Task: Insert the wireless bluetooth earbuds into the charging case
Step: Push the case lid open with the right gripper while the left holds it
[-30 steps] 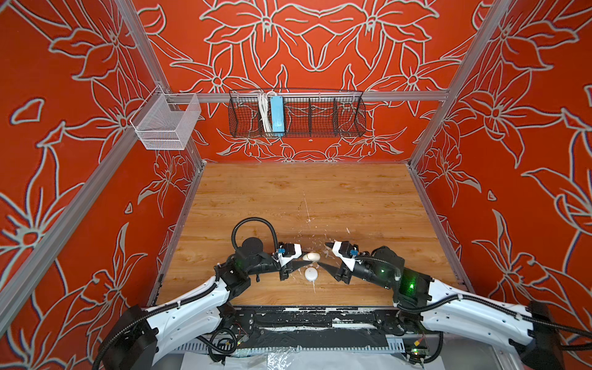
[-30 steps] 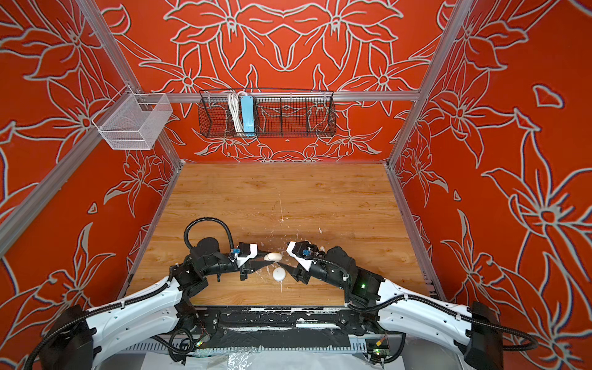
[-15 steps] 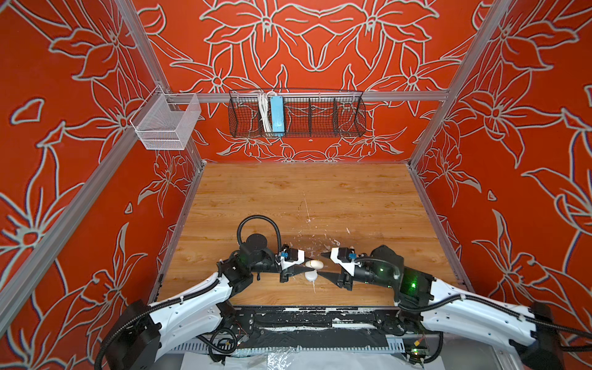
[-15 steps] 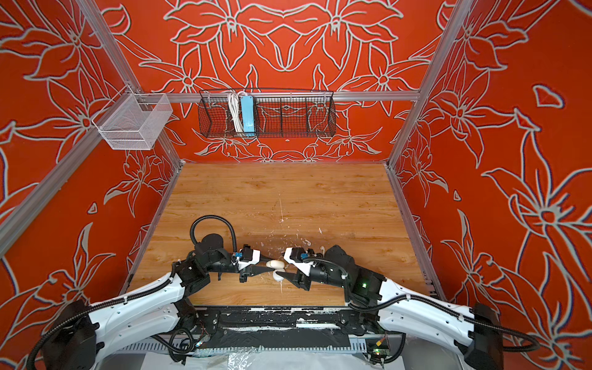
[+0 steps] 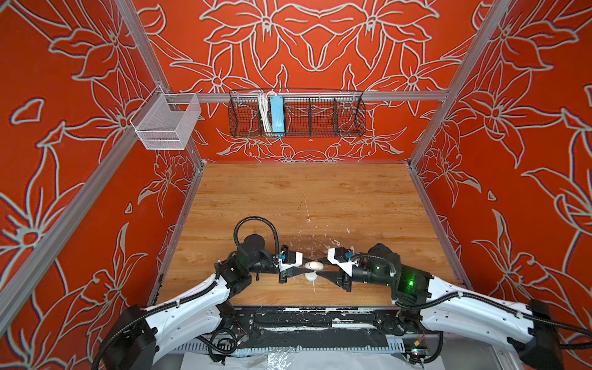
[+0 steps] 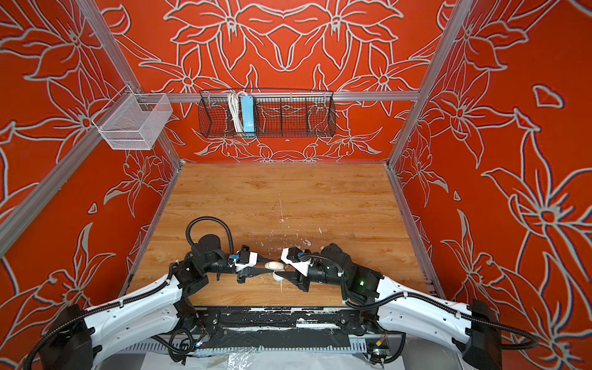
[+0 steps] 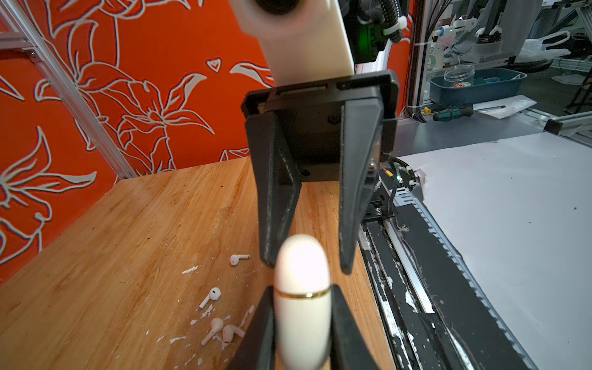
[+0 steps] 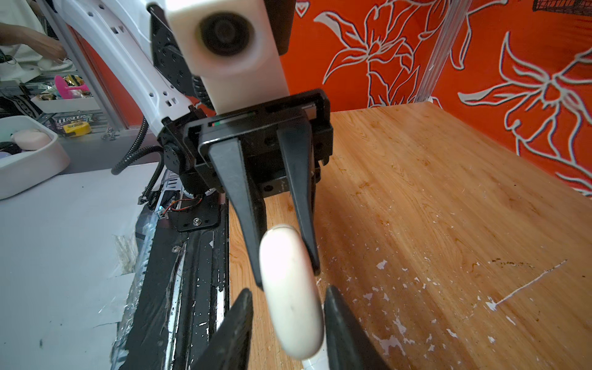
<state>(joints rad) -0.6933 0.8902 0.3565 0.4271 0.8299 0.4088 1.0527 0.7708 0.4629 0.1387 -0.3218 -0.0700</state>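
Near the desk's [image 5: 304, 192] 6 o'clock edge, the left gripper's [image 7: 301, 291] fingers are clamped on the shut charging case [image 7: 301, 320]. They hold it edge-on above the wood, likely so the right gripper [image 8: 289, 292], fingers apart astride its free half, can prise it open. The earbuds [image 7: 214, 293] lie loose just past the case, to the right.

The walls [image 5: 320, 48] are orange-red with white flower outlines, table [image 5: 288, 192] tan wood-grain, left claw [image 7: 301, 290] black, case [image 7: 301, 323] cream, gold-seamed
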